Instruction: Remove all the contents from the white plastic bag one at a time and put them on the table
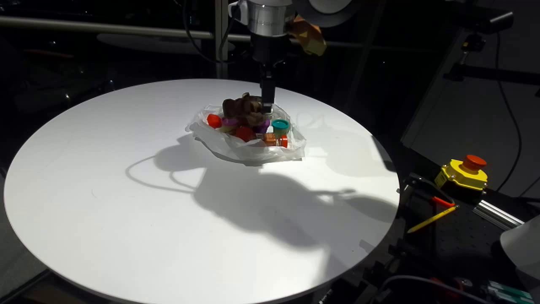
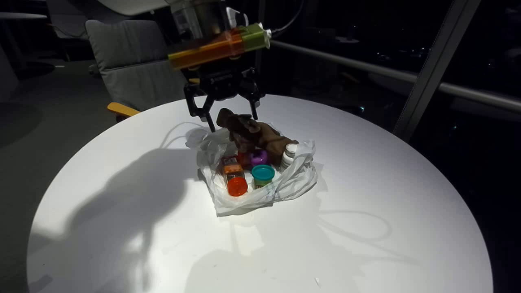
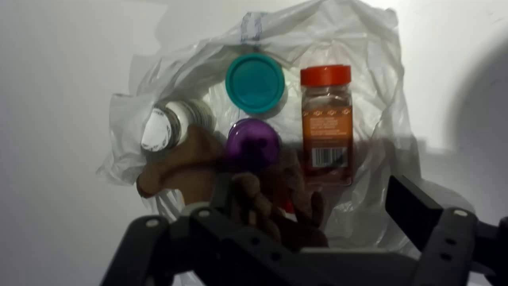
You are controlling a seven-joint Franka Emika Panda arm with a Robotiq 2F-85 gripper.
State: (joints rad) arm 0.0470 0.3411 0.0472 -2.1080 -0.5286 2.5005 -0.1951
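White plastic bag (image 2: 291,187) is on the table (image 1: 126,236), mouth up, film slumped into a low rim; my guess is that's so I can pick straight down without fighting walls. Everything I can see to unload is inside. Brown lumpy figure (image 2: 272,138) sprawls on top of the heap, overlapping a red piece (image 1: 244,134), so it's the sensible first pull. My gripper (image 2: 233,122) is spread wide above it, holding nothing; I read that as room to straddle something soft and bulky. In an exterior view the figure's upper end appears between the jaws; wrist view puts one jaw over its body, the other over bare film past the orange-label jar (image 3: 328,131). Contact: can't tell. That jar lies on its side, so flat faces should suit a pinch across. Teal-lidded tub (image 3: 255,83) stands upright, lid up, just beside the purple cup (image 3: 253,141), so access from above looks easy later. White-capped container (image 3: 180,119) is overlapped by the figure, tilt unclear, and may shift when that comes out. Film could snag too, being loose and thin.
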